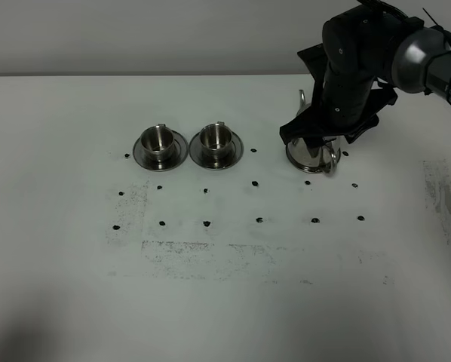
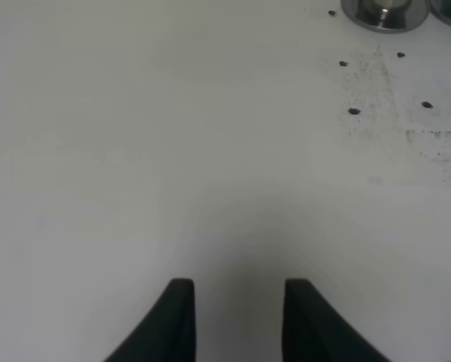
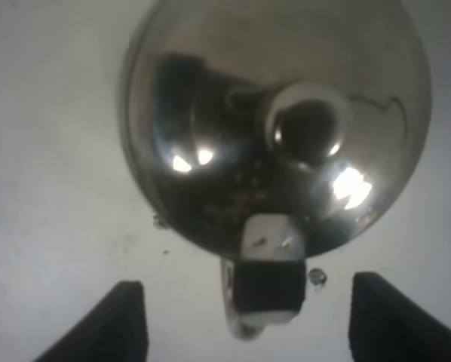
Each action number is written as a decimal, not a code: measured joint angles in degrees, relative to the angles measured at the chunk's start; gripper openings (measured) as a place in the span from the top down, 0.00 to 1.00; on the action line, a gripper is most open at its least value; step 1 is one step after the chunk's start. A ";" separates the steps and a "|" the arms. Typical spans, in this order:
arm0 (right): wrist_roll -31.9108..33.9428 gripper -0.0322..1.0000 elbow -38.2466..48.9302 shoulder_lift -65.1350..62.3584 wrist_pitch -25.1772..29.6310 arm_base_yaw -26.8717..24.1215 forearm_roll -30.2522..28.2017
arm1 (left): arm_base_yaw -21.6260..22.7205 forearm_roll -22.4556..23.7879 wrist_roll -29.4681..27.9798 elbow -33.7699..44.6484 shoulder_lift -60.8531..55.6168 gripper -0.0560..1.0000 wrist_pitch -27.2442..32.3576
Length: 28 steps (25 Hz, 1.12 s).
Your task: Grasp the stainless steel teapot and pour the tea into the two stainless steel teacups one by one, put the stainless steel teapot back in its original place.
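The stainless steel teapot (image 1: 310, 154) stands at the right of the table, mostly covered by my right arm (image 1: 354, 68). In the right wrist view I look down on its domed lid and knob (image 3: 308, 124). My right gripper (image 3: 248, 283) is open, its fingers (image 3: 127, 317) on either side of the loop handle (image 3: 263, 294) without touching it. The two stainless steel teacups (image 1: 158, 140) (image 1: 215, 138) sit on saucers side by side at centre left. No tea shows. The steel disc is hidden under the pot. My left gripper (image 2: 239, 302) is open and empty over bare table.
The white table (image 1: 225, 286) carries rows of small black dots (image 1: 259, 220) and grey scuff marks in front of the cups and pot. Two cup saucers show at the edge of the left wrist view, far from the left fingers.
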 joint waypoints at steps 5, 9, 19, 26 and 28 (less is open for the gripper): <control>0.06 0.40 -0.04 0.32 -1.05 -0.91 0.06 | 0.00 0.00 0.00 0.00 0.00 0.68 0.00; 0.46 0.40 -0.04 1.69 -1.41 -1.09 0.57 | 0.00 0.00 0.00 0.00 0.00 0.68 0.00; 0.46 0.41 -0.04 2.84 -4.20 -1.09 0.90 | 0.00 0.00 0.00 0.00 0.00 0.68 0.00; 0.46 0.62 -0.04 2.84 -5.51 -1.09 1.13 | 0.00 0.00 0.00 0.00 0.00 0.68 0.00; 0.46 0.75 -0.04 2.84 -6.23 -1.09 1.48 | 0.00 0.00 0.00 0.00 0.00 0.68 0.00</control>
